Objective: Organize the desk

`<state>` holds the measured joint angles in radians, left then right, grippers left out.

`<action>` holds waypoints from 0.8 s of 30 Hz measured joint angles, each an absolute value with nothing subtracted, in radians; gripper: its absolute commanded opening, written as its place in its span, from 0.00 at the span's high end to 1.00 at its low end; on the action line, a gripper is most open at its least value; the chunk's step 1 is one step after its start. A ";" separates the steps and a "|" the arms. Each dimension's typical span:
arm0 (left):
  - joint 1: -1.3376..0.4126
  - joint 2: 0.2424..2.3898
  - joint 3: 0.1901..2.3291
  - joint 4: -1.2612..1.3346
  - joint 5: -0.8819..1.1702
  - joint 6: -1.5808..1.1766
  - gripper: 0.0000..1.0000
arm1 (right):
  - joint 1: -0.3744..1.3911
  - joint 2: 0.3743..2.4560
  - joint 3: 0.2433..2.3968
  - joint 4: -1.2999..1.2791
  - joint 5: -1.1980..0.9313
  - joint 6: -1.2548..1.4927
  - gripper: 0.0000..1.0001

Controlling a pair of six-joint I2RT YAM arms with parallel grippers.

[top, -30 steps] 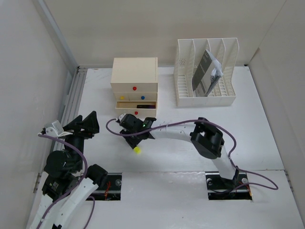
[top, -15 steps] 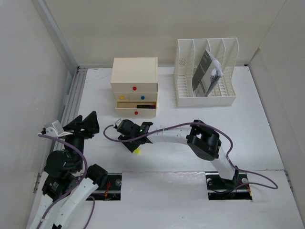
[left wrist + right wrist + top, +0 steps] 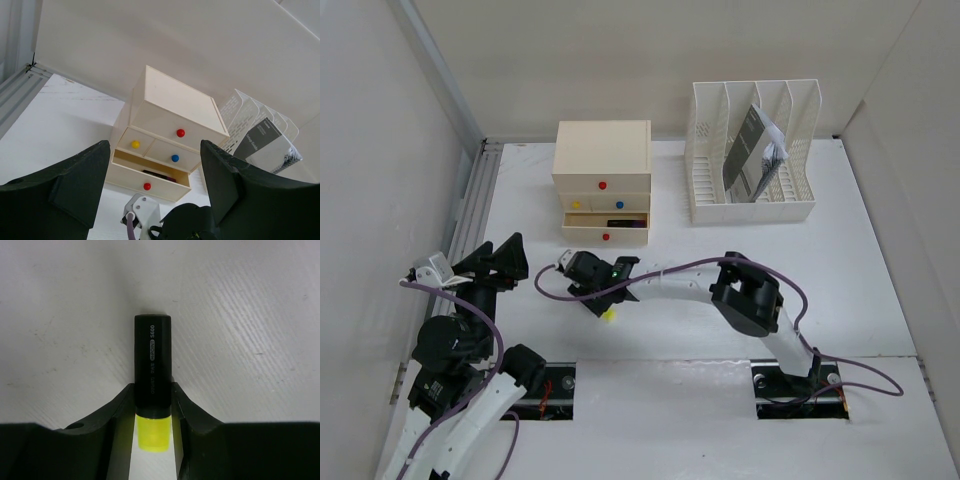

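Note:
A highlighter [image 3: 152, 360] with a black body and a yellow end lies on the white desk [image 3: 840, 270]. In the top view only its yellow end [image 3: 608, 315] shows, below the gripper. My right gripper [image 3: 152, 390] is shut on the black body, one finger [image 3: 120, 405] pressed against each side, low over the desk. In the top view my right gripper [image 3: 602, 303] is in front of the beige drawer box [image 3: 602, 160]. My left gripper [image 3: 500, 262] is open and empty at the left, raised and facing the drawer box [image 3: 175, 125].
The drawer box's bottom drawer [image 3: 605, 230] is pulled open with a dark thing inside. A white file rack [image 3: 752, 200] holding a dark booklet [image 3: 748, 150] stands at the back right. An aluminium rail [image 3: 470, 210] runs along the left. Two cutouts [image 3: 548, 390] [image 3: 800, 392] lie at the near edge.
My right gripper has moved down a little at the highlighter, whose yellow end stays at about the same spot. The left arm has not moved.

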<state>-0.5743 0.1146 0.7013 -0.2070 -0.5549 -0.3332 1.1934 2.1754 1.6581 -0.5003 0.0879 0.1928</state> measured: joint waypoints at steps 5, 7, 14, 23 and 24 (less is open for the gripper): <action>-0.574 0.113 0.701 -0.207 -0.555 -0.333 0.30 | 1.198 2.176 1.673 -0.517 0.174 0.115 1.00; -0.574 0.113 0.701 -0.207 -0.555 -0.333 0.30 | 1.198 2.175 1.692 -0.525 0.220 0.059 1.00; -0.574 0.112 0.701 -0.207 -0.555 -0.333 0.30 | 1.185 2.118 1.732 -0.519 0.318 -0.209 1.00; -0.574 0.107 0.701 -0.207 -0.554 -0.333 0.30 | 1.039 2.082 1.886 -0.579 0.228 -0.544 1.00; -0.574 0.107 0.701 -0.207 -0.554 -0.333 0.30 | 1.022 2.084 1.908 -0.592 0.222 -0.572 1.00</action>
